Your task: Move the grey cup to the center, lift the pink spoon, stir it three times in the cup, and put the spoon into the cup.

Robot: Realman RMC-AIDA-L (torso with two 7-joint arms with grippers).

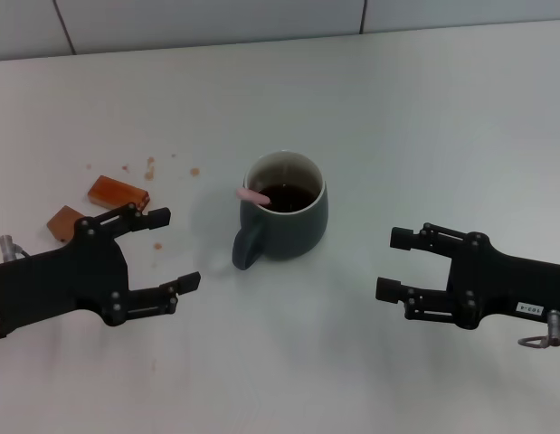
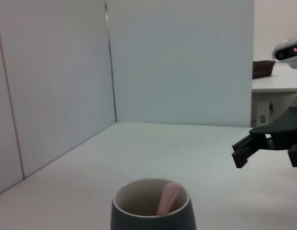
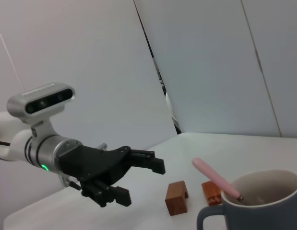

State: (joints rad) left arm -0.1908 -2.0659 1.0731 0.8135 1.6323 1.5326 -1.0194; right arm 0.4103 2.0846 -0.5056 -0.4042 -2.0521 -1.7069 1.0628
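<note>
The grey cup (image 1: pixel 286 212) stands upright in the middle of the white table, handle toward me, with dark brown liquid inside. The pink spoon (image 1: pixel 253 193) rests in the cup, its handle leaning over the cup's left rim. The cup (image 2: pixel 151 211) and spoon (image 2: pixel 167 198) show in the left wrist view, and the cup (image 3: pixel 261 201) and spoon (image 3: pixel 216 179) in the right wrist view. My left gripper (image 1: pixel 178 250) is open and empty to the left of the cup. My right gripper (image 1: pixel 393 264) is open and empty to the right of it.
Two brown wooden blocks (image 1: pixel 118 192) (image 1: pixel 64 222) lie at the left behind my left gripper, with small brown crumbs (image 1: pixel 151 167) scattered near them. A panelled wall runs along the table's far edge.
</note>
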